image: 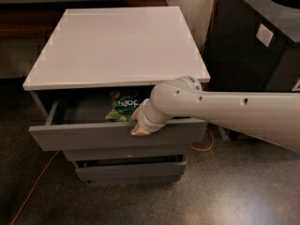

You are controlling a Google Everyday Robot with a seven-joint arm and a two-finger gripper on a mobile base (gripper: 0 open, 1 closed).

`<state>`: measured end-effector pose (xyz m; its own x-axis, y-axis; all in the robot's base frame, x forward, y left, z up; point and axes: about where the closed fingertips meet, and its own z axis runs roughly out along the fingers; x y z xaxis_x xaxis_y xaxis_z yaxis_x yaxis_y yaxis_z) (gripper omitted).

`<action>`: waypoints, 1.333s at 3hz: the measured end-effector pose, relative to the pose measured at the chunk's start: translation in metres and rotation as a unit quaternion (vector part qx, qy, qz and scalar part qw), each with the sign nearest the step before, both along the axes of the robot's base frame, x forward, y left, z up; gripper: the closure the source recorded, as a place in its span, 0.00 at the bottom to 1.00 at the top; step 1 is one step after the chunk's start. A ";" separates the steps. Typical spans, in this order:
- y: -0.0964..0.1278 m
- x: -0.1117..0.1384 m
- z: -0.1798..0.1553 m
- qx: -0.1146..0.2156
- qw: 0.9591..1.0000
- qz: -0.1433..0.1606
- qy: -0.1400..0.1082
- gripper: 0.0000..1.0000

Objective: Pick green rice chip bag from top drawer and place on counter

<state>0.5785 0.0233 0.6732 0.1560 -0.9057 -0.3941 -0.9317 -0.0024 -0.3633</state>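
Observation:
The green rice chip bag (123,105) lies inside the open top drawer (93,135), towards its middle, with the logo side up. My gripper (140,127) is at the top edge of the drawer's front panel, just right of the bag and in front of it. My arm (220,109) reaches in from the right and hides the drawer's right part. The counter (117,43) is the light flat top of the cabinet, with nothing on it.
Two shallower grey drawers (126,168) sit below the top one. A dark cabinet (253,36) stands to the right. An orange cable (35,186) runs across the floor at the lower left.

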 end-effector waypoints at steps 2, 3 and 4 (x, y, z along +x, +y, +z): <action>-0.012 -0.036 0.003 -0.001 1.000 0.002 0.008 0.75; -0.019 -0.059 0.002 -0.005 1.000 0.005 0.019 0.45; -0.021 -0.065 0.004 -0.006 1.000 0.006 0.023 0.64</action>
<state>0.5137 0.0020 0.6772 0.1487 -0.9088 -0.3898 -0.9474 -0.0179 -0.3196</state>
